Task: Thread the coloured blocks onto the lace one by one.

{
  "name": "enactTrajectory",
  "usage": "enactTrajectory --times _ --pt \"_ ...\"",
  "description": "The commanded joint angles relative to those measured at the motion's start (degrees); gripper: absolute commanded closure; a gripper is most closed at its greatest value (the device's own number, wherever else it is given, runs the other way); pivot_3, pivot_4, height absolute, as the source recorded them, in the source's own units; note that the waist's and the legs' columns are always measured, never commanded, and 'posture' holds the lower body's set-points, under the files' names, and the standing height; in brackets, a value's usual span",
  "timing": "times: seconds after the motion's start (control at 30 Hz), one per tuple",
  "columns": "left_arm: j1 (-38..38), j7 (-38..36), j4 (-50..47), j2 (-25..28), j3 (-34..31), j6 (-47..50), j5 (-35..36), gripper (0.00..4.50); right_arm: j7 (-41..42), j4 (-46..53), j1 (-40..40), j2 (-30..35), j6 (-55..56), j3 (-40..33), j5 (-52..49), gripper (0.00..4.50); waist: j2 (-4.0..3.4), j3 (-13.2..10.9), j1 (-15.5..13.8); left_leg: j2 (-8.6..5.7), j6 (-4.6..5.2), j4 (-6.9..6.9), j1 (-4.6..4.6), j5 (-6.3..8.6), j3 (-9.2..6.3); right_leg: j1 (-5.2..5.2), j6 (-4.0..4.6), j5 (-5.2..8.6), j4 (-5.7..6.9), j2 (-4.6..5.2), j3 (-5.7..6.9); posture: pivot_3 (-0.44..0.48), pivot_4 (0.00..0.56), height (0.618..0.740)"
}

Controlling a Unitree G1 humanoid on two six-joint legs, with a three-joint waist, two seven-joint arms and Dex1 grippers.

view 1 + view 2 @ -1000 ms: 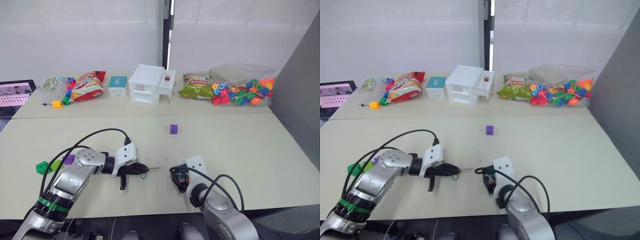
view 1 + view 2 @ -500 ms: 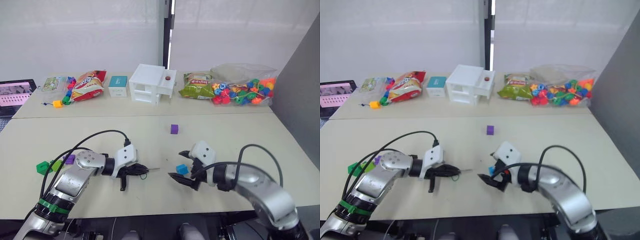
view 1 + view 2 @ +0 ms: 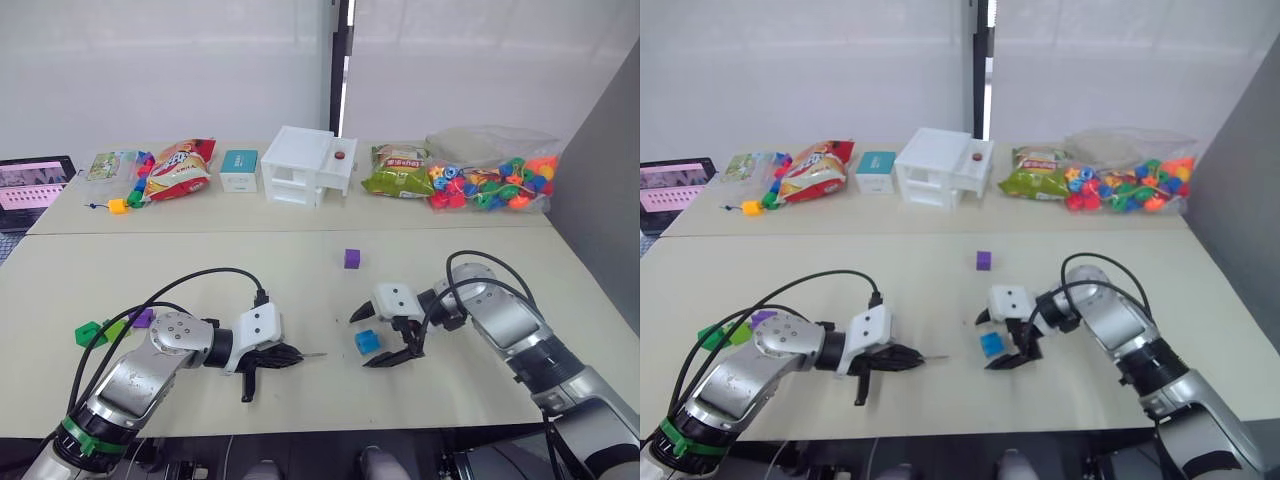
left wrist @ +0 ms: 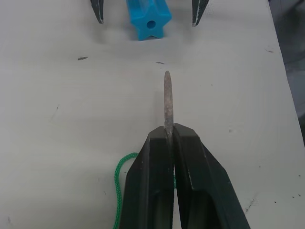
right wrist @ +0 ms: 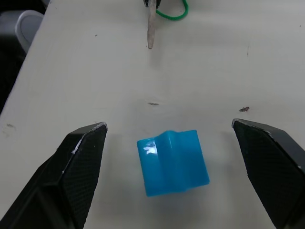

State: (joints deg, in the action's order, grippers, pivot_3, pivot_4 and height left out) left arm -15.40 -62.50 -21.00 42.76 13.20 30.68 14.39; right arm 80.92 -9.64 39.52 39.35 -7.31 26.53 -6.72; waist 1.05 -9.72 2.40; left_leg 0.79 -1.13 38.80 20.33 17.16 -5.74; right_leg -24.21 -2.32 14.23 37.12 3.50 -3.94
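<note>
Right gripper [image 3: 380, 338], fingers spread wide, straddles the blue block [image 3: 367, 342] on the near table [image 3: 480, 260]; neither finger touches the block, which lies on the surface between them. Left gripper [image 3: 292, 355], fingers pressed together, clamps the stiff pale tip [image 4: 167, 100] of the lace [image 4: 117, 183]; the tip projects beyond the fingertips toward the blue block, which the left wrist view shows with a round hole facing the tip, the two well apart. A loop of green cord lies on the table beside the left fingers.

Far table [image 3: 150, 215], largest to smallest: clear bag of mixed beads [image 3: 490, 180] at the robot's far right; white drawer box [image 3: 305, 165] near the centre; red snack bag [image 3: 178, 170] to the left; green snack bag [image 3: 395, 180] between box and beads; laptop [image 3: 30, 185] at the far left edge; small teal-and-white carton [image 3: 238, 170]; small yellow cube [image 3: 117, 206].

Remaining blocks on the near table: one purple block [image 3: 352, 258] beyond the right gripper; dark green block [image 3: 87, 333], light green block [image 3: 112, 329] and a second purple block [image 3: 142, 318] clustered by the left arm.
</note>
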Motion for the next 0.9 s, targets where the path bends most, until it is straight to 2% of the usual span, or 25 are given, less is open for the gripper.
enactTrajectory --times 0.03,0.1,0.3,0.33,0.53,0.7,0.9 --pt "0.57 0.65 -2.41 0.35 -0.86 0.36 1.08 4.50 1.00 -3.75 1.05 -0.59 5.50 -1.03 1.76 0.30 0.00 0.00 0.03 0.00 0.00 0.00 -0.01 0.00 0.00 0.00 0.00 0.00 0.00 0.00 0.00 0.000 0.150 0.740" --pt "0.96 0.89 -2.65 0.49 -0.83 0.38 1.15 4.50 1.02 -5.37 0.98 -1.13 7.03 -1.76 1.94 0.88 0.00 0.00 0.04 0.00 0.00 0.00 0.00 0.00 0.00 -0.01 0.00 0.00 0.00 0.00 0.00 0.000 0.150 0.740" --pt "1.33 1.13 -2.67 0.52 -0.65 -0.11 1.14 4.50 -0.12 -4.91 -0.26 -2.51 6.88 -3.75 1.00 3.00 -0.01 0.00 0.12 0.01 0.00 -0.01 -0.02 0.00 0.00 -0.02 0.01 -0.01 0.03 -0.01 -0.01 0.000 0.150 0.740" --pt "1.26 1.19 -2.59 0.47 -0.56 -0.21 1.04 4.50 -0.49 -4.04 -0.71 -2.65 6.02 -4.12 0.67 3.16 0.00 0.00 0.09 0.01 0.00 -0.01 -0.02 0.00 -0.01 -0.02 0.01 -0.01 0.03 -0.01 -0.01 0.000 0.150 0.740" --pt "-2.33 4.73 -1.54 -1.26 1.14 3.26 -0.78 4.50 -8.55 7.63 -6.70 -3.68 -5.39 -5.89 1.38 3.16 0.00 0.00 -0.41 -0.01 0.00 0.02 0.01 0.00 -0.03 0.00 0.01 -0.01 0.04 0.00 -0.01 0.000 0.150 0.740" --pt "-5.36 6.00 -0.48 -1.31 3.68 4.63 -3.33 4.50 -15.70 19.33 -13.66 -4.59 -15.04 -4.60 3.48 3.16 -0.01 0.00 -0.24 -0.02 0.00 0.02 0.01 0.00 -0.04 -0.01 0.01 -0.01 0.07 -0.02 -0.01 0.000 0.150 0.740" --pt "-6.43 4.42 -0.76 -0.64 6.05 5.44 -3.74 4.50 -18.16 23.01 -14.80 -4.39 -18.55 -3.23 4.82 3.16 -0.01 0.01 0.03 -0.01 0.00 0.02 -0.03 0.00 -0.03 0.01 0.00 -0.01 0.06 -0.04 -0.01 0.000 0.150 0.740"
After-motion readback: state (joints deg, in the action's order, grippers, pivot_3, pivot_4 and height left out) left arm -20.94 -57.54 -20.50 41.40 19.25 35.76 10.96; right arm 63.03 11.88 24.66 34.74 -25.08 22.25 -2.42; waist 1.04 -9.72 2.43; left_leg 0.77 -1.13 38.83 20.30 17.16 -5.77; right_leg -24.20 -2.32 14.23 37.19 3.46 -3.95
